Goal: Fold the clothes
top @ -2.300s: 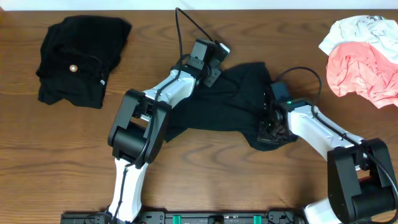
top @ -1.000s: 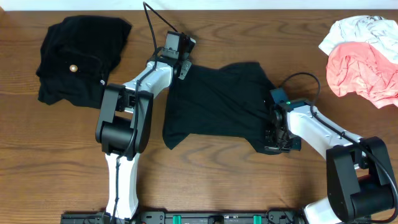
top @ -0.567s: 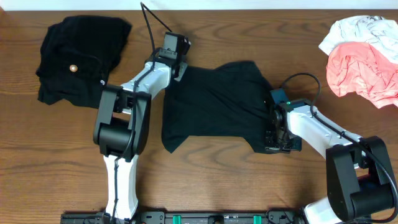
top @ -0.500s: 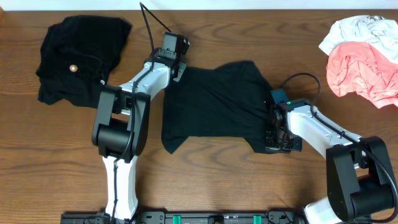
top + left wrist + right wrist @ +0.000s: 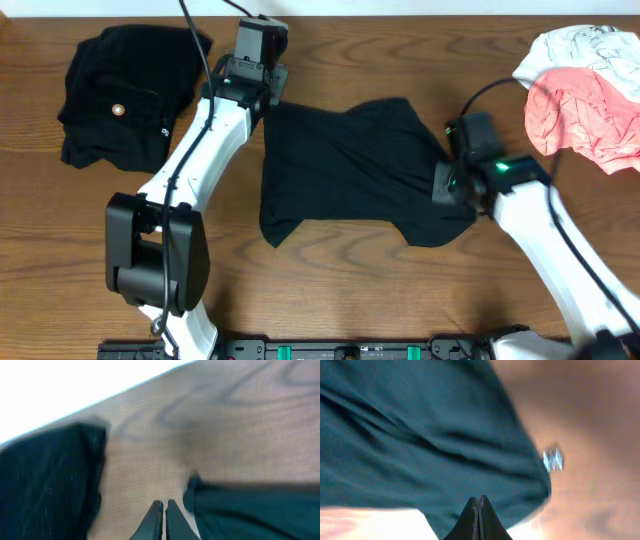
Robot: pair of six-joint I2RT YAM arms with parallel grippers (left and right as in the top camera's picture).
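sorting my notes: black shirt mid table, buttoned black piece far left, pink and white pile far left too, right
One slip: the pink and white pile sits far right, as the overhead view shows. The black shirt is mid table and the buttoned black piece far left.

The claw (image 5: 478, 510), tips pressed together, hangs over the dark shirt (image 5: 415, 435).

Wooden bench (image 5: 330, 300): black shirt (image 5: 350, 170) spread at centre; black bundle (image 5: 130, 90) with pale button far left; pink garment (image 5: 580, 115) and white garment (image 5: 575, 45) heaped far right.
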